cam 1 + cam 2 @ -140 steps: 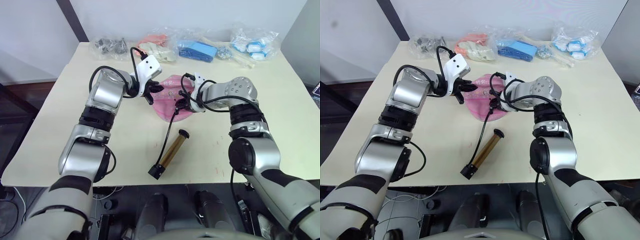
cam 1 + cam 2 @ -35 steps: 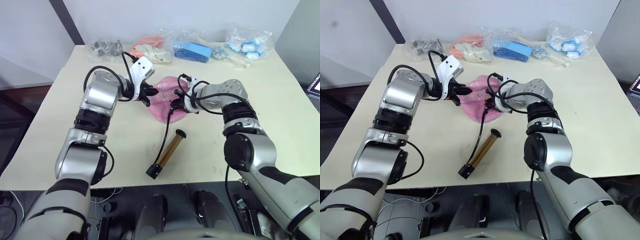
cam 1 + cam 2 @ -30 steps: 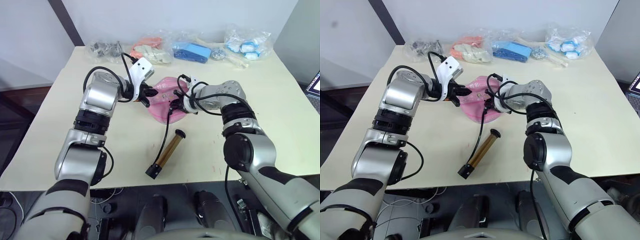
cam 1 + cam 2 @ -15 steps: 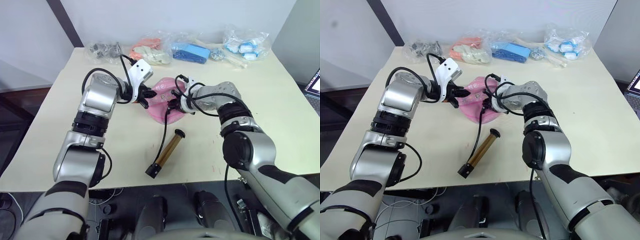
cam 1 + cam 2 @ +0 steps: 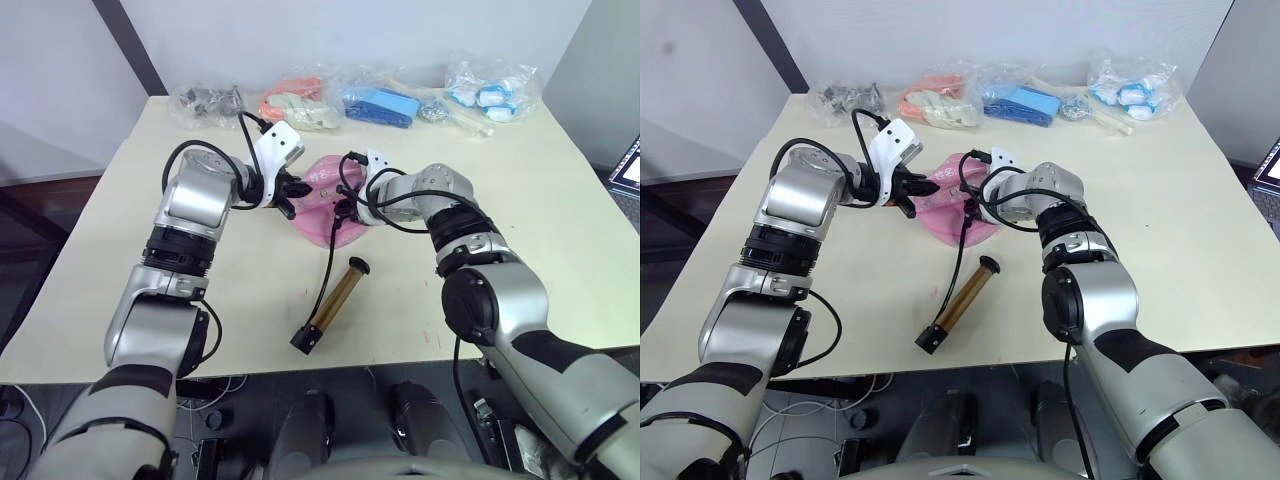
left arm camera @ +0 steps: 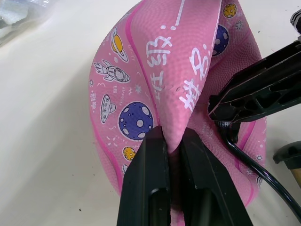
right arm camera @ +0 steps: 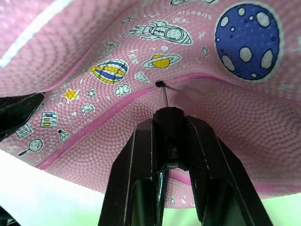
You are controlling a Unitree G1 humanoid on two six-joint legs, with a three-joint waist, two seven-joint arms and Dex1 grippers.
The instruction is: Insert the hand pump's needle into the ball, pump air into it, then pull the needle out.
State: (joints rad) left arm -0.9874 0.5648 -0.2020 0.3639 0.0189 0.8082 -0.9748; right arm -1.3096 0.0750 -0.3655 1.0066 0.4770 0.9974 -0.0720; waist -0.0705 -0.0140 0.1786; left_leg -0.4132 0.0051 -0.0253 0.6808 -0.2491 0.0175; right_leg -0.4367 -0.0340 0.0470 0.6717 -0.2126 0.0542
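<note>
**Needle tip at the valve of the limp ball**

The ball (image 5: 325, 196) lay deflated and crumpled on the bench (image 5: 560, 200). The left claw (image 6: 172, 149) was pinched on a fold of its pink skin. The right claw (image 7: 170, 139) gripped the black fitting of the needle (image 7: 164, 96), whose tip met the small valve hole. The hand pump (image 5: 333, 300) lay on the bench nearer the robot, apart from both claws, its hose running up to the fitting.
</note>
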